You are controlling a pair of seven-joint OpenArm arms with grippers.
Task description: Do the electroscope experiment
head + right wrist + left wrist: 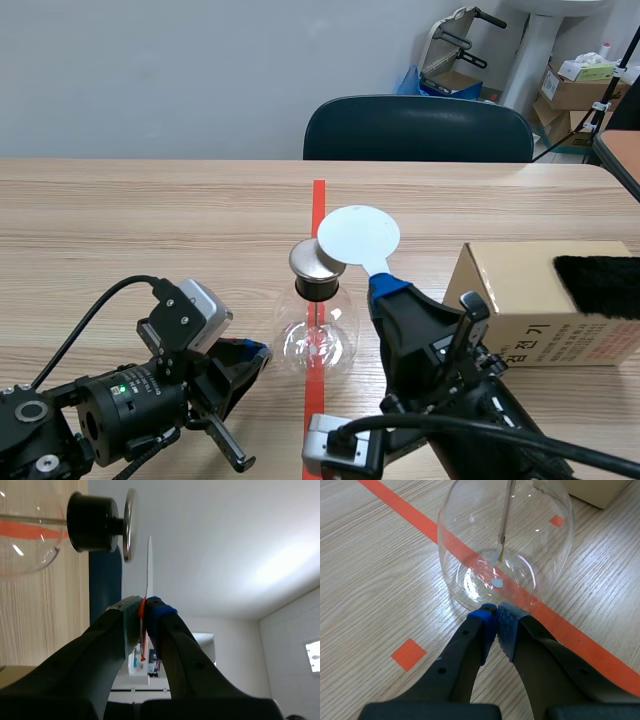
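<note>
The glass flask (318, 335) stands low in the middle of the frame on the red tape line, with its metal cap (315, 262) on top. A white disc (358, 235) hangs just at the cap's upper right, and I can't tell whether they touch. The right gripper (385, 290) is clenched on the disc's handle. The left gripper (250, 352), at lower left, is closed on nothing, its tips at the flask's base. This looks like the step of presenting the disc to the cap. Next, I'd ease it closer and watch the foil strip (501, 555) inside. At the right edge, black fur (598, 285) lies on a cardboard box (520, 300).
</note>
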